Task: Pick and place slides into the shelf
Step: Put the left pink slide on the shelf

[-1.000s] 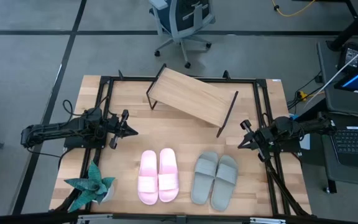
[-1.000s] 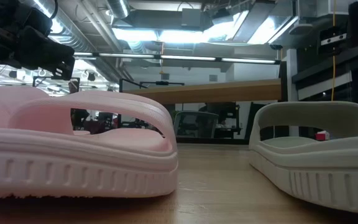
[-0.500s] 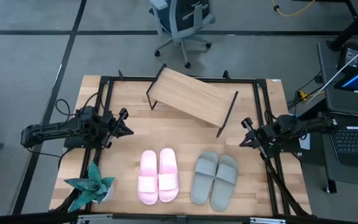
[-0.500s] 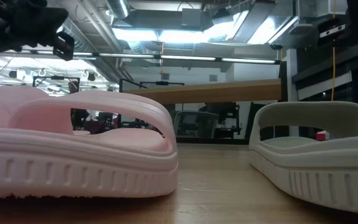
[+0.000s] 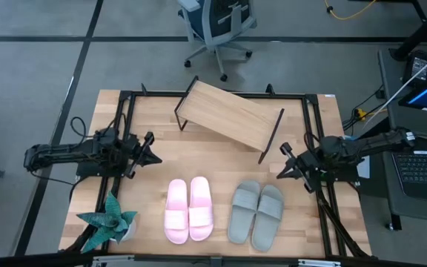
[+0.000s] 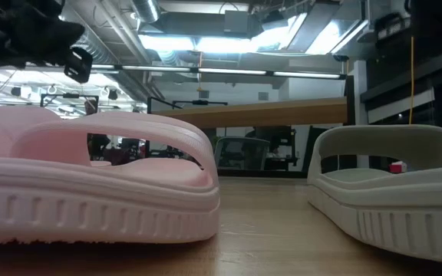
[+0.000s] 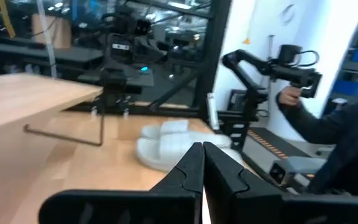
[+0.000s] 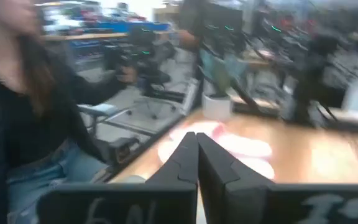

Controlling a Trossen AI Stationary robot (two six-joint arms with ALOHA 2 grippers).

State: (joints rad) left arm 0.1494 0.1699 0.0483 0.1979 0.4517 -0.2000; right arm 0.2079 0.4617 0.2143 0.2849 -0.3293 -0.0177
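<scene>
Slides on the worktop, both grippers clenched and empty

Grippers first: the left gripper [image 5: 154, 156] hangs over the left side of the worktop [image 5: 221, 152], its fingers [image 7: 191, 168] pressed together with nothing between them, pointing toward the middle. The right gripper [image 5: 282, 170] sits over the right side, likewise clenched on nothing, its fingers [image 8: 188, 158] meeting in a closed wedge and aimed inward.

Between and in front of the two arms, all four slides rest flat on the wood near the front edge. The pale pink pair [image 5: 188, 210] lies side by side, touching, left of centre. The grey-green pair [image 5: 256, 213] lies just to its right, also touching each other, set at a slight angle. In the low view a pink slide [image 6: 90, 184] fills the left foreground and a grey-green slide [image 6: 394, 188] the right.

The shelf [image 5: 228, 115], a slanted light wood board on a thin black frame, stands at the back of the worktop, turned at an angle, with nothing on it. A potted plant [image 5: 108, 222] stands at the front left corner. An office chair [image 5: 217, 26] sits on the floor behind the worktop. A person [image 8: 23, 124] shows in the right wrist view, beyond the worktop.
</scene>
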